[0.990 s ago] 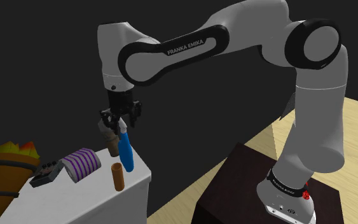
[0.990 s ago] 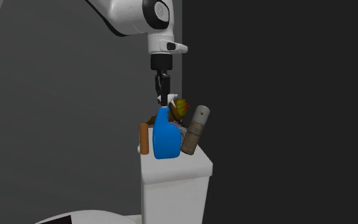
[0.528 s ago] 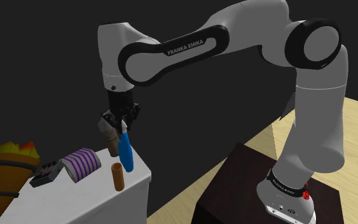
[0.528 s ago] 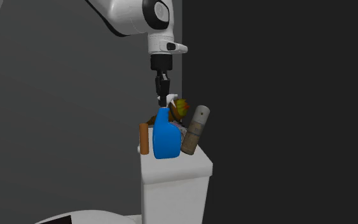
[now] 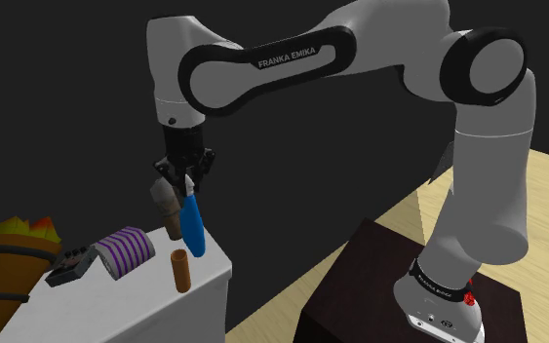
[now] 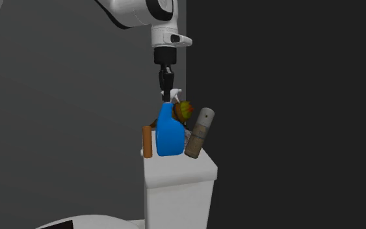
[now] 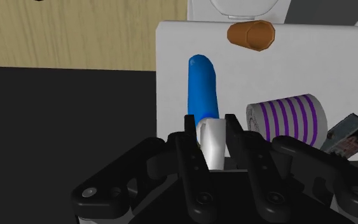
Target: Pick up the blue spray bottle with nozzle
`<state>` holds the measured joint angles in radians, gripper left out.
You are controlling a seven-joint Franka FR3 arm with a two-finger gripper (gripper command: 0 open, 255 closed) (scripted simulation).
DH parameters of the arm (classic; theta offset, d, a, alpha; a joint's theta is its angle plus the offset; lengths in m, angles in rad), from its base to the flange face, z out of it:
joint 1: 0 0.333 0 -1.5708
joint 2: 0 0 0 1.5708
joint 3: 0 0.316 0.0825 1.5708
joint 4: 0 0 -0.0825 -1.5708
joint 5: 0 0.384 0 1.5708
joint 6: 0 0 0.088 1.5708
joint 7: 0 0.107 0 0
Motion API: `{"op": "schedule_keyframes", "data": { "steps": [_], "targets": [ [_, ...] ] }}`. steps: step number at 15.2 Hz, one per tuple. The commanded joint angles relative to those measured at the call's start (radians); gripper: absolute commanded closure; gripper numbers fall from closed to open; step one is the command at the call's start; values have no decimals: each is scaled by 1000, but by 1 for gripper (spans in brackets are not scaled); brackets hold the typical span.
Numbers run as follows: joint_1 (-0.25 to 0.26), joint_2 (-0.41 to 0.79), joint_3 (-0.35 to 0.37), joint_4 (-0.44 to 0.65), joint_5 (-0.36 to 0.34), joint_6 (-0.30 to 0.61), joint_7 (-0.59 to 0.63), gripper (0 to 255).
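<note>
Stock on the white cabinet top (image 5: 116, 304), listed from the shoulder view's left:

1. Orange-and-yellow bundle (image 5: 14, 248), at the far end.
2. Dark gadget (image 5: 72, 264), lying flat.
3. Purple-striped roll (image 5: 126, 251), on its side.
4. Tan aerosol can (image 5: 171, 212), leaning, just behind item 6.
5. Brown cylinder (image 5: 179, 270), upright near the front edge.
6. Blue spray bottle (image 5: 194, 226), your item. It is held upright at the cabinet's right corner. You cannot tell whether its base rests on the top or hangs just clear. It is probably light, rigid plastic, smooth and slim. Take it at the white nozzle head, where there is a shoulder to catch.
7. Gripper (image 7: 210, 127), directly above item 6. Its fingers (image 7: 190, 137) are clamped on that white head, one on each side, and the blue body hangs straight below them. Expect it to pivot if you jerk.
</note>
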<state>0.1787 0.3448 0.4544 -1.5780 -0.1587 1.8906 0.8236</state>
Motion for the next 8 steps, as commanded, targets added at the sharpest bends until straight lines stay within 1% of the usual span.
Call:
{"op": "schedule_keyframes", "data": {
  "steps": [1,8],
  "targets": [
    [2,-3,1,22,2,-25,-1,255],
    [7,-9,5,108,7,-116,-6,255]
  ]
}}
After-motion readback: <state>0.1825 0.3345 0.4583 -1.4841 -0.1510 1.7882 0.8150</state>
